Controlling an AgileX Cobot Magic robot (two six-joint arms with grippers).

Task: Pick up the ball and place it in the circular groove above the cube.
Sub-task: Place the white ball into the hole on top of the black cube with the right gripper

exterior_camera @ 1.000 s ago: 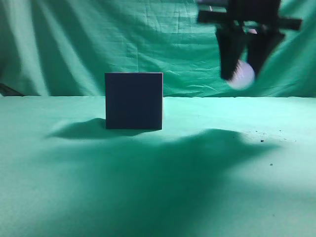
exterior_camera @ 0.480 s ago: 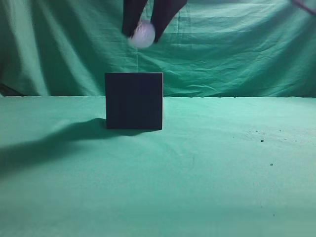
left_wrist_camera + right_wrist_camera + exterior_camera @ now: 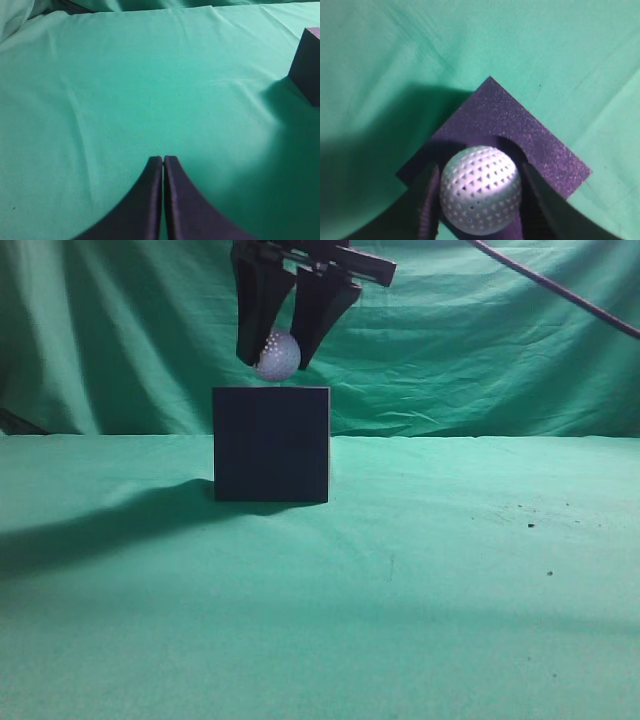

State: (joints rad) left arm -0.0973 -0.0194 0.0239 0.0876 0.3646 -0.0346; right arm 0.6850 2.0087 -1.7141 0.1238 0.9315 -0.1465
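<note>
A dark cube [image 3: 271,444] stands on the green cloth left of centre. My right gripper [image 3: 277,358] is shut on a white dimpled ball [image 3: 278,356] and holds it just above the cube's top. In the right wrist view the ball [image 3: 480,189] sits between my fingers [image 3: 480,192], over the cube [image 3: 545,150] and its round groove [image 3: 512,144]. My left gripper [image 3: 163,159] is shut and empty, low over bare cloth. A corner of the cube [image 3: 307,65] shows at the right edge of the left wrist view.
Green cloth [image 3: 420,570] covers the table and hangs as a backdrop [image 3: 480,350]. A black cable [image 3: 560,290] crosses the top right. Small dark specks [image 3: 530,525] lie on the cloth at the right.
My right gripper has carried the ball from the right side leftward to above the cube, then lowered it close to the cube's top.
</note>
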